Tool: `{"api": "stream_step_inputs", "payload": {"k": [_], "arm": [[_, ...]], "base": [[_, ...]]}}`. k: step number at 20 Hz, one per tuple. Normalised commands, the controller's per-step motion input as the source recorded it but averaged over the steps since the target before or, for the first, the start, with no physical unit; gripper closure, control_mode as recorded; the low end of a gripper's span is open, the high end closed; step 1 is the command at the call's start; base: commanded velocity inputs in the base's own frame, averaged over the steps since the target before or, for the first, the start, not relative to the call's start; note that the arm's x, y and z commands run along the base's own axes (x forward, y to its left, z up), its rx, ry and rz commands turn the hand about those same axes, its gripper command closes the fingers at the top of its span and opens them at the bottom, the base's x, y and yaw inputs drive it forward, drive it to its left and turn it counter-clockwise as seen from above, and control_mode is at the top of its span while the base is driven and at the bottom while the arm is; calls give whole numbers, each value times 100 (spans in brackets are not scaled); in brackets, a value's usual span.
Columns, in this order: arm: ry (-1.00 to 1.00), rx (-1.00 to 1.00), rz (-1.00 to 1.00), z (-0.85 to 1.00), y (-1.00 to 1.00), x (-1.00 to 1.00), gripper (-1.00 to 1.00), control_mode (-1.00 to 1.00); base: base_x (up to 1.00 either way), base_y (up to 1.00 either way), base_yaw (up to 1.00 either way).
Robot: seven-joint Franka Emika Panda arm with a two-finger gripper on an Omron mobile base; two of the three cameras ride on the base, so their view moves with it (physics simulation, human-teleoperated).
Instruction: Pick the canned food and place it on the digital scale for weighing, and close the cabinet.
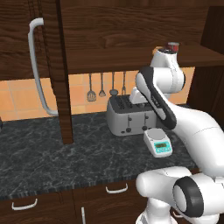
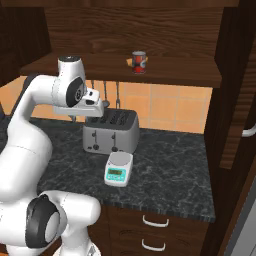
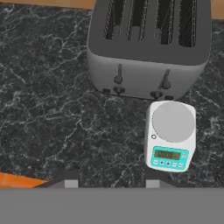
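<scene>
A dark, white-veined marble countertop [image 2: 170,165] runs along an orange tiled wall [image 2: 165,107], with brown drawers [image 2: 155,225] below it. Kitchen utensils [image 1: 101,87] hang on the wall behind a grey four-slot toaster [image 3: 146,48]. Just in front of the toaster, near its right end, sits the digital scale [image 3: 170,135]: a small white square body with a round grey weighing plate and a teal front panel with a small display. Nothing rests on its plate.

Above the counter, the dark wood-grain cabinet [image 2: 125,30] stands open, its door [image 1: 54,65] swung out with a long curved silver handle [image 1: 37,65]. The canned food [image 2: 139,62], a small red cylinder with a silver top and white label band, stands upright on the cabinet shelf, a small tan lump [image 2: 130,62] just beside it.

The gripper [image 3: 109,180] hangs above the counter, fingers spread apart and holding nothing, well below the can.
</scene>
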Motion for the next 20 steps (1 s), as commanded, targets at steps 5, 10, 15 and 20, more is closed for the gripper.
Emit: {"api": "stream_step_inputs", "payload": {"k": [5,10,15,20], "arm": [[-9,0,0,2,-1,-53,-100,-100],[-22,0,0,20,-3,-73,-100,-100],[-15,0,0,40,-33,-50,-100,-100],[-28,0,-5,45,-42,-25,-100,-100]], "base": [[0,0,0],[0,0,0],[0,0,0],[0,0,0]]}}
